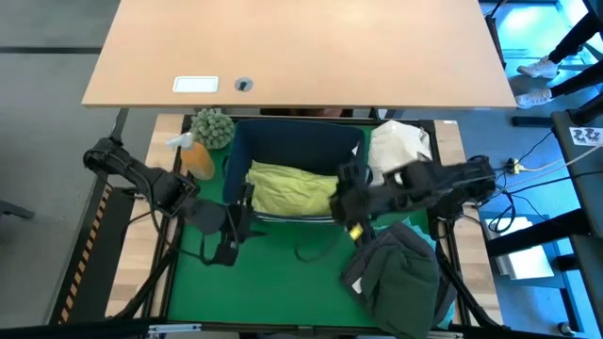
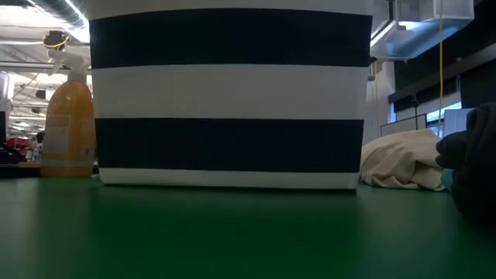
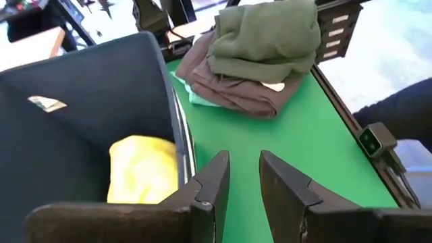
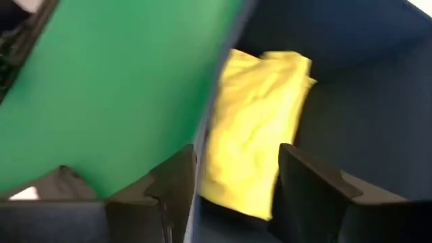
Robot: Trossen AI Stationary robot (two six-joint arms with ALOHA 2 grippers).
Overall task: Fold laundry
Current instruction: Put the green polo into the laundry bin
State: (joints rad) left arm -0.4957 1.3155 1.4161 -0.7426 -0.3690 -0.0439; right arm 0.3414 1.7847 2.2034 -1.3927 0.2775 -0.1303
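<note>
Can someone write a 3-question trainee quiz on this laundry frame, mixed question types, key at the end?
1. True or false: the yellow-green shirt lies inside the navy bin.
2. Multiple choice: where is the pile of folded clothes? A) inside the bin B) on the green mat, near the right arm C) on the wooden desk
3. Fill in: the orange spray bottle stands beside the bin on the ___ arm's side.

Key
1. True. The right gripper is open at the bin's rim, above the shirt; the left gripper is open and empty at the bin's other end.
2. B
3. left
</note>
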